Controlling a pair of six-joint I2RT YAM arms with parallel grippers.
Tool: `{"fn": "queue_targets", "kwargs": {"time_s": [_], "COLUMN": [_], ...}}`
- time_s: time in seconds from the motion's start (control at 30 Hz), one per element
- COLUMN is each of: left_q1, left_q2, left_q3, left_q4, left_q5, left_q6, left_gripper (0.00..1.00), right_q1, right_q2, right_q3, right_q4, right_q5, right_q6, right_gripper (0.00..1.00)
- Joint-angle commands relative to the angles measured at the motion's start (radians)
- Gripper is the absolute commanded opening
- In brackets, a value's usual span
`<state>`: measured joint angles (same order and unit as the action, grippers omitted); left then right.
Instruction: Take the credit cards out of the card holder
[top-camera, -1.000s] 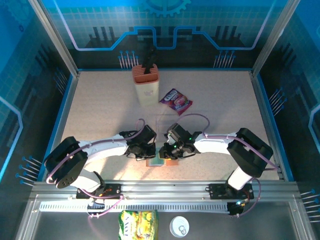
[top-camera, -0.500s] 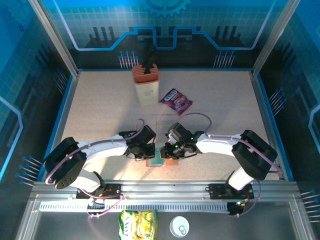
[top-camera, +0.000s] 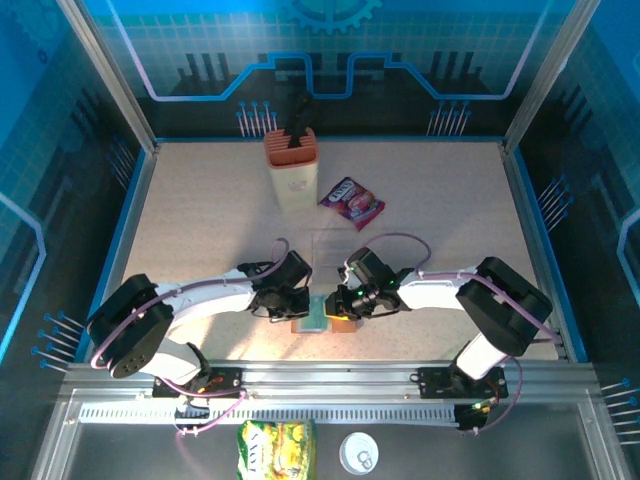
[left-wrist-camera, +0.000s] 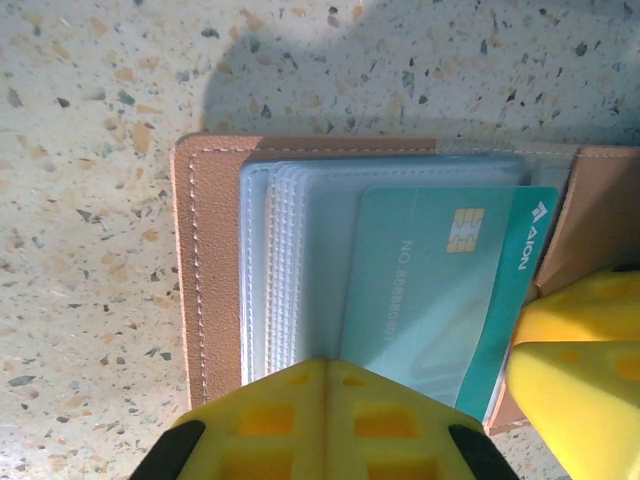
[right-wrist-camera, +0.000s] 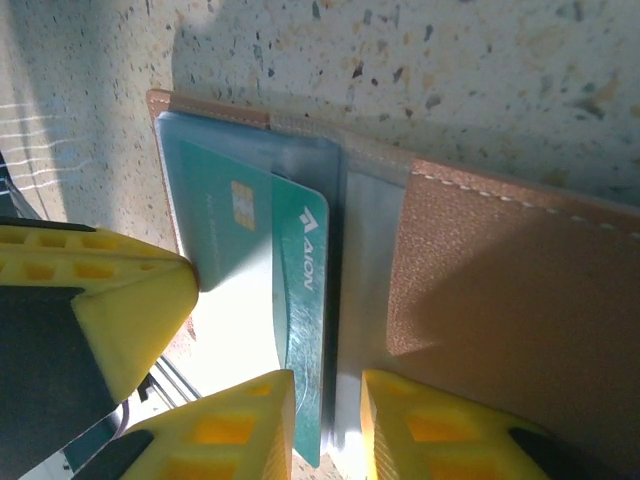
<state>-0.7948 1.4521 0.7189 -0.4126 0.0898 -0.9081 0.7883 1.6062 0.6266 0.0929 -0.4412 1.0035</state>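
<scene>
1. Card holder (left-wrist-camera: 205, 280): salmon-brown, lying open and flat on the speckled table (left-wrist-camera: 90, 100), toward its near edge, between my two arms.
2. Clear sleeves (left-wrist-camera: 290, 260): a stack fanned out inside the holder, ribbed edges showing.
3. Teal credit card (left-wrist-camera: 420, 290): chip and white lettering face up. Most of it lies under the top sleeve, and its lettered edge pokes out toward the holder's other flap.
4. Left gripper (left-wrist-camera: 322, 375): my fingers are closed together with nothing between them, tips pressed down on the near edge of the sleeves.
5. Right gripper (right-wrist-camera: 328, 400): my fingers are still slightly apart, closing around the card's protruding edge.
6. Purple snack packet (top-camera: 351, 201): farther back on the table, well apart from the holder.
</scene>
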Motion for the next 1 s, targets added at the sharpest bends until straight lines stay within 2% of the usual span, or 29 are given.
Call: {"fn": "queue_targets", "kwargs": {"time_s": [0.0,0.13,0.37,0.57,0.97], "left_q1": [-0.004,-0.003,-0.003,-0.003,0.005], "left_q2": [0.016,0.019,0.020,0.020,0.004], "left_q3": [-0.018,-0.015,-0.014,-0.013,-0.042], "left_q4": [-0.036,-0.043,-0.050,-0.069,-0.088], "left_q5": [-0.015,-0.016,-0.018,-0.029,-0.039], "left_q6": [0.018,0.018,0.017,0.023,0.017], "left_gripper": [0.00,0.00,0.00,0.00,0.00], "right_q1": [-0.012,-0.011,-0.019,-0.029,-0.055], "right_q2": [0.037,0.062,0.069,0.047,-0.016], "right_q3": [-0.021,-0.028,-0.073,-0.097,-0.135], "right_q4": [0.101,0.141,0.263,0.243,0.192], "right_q5": [-0.059,-0.073,-0.091,-0.076,-0.071], "right_q6": [0.047,0.063,0.115,0.109,0.083], "right_gripper": [0.24,0.23,0.16,0.11,0.09]}}
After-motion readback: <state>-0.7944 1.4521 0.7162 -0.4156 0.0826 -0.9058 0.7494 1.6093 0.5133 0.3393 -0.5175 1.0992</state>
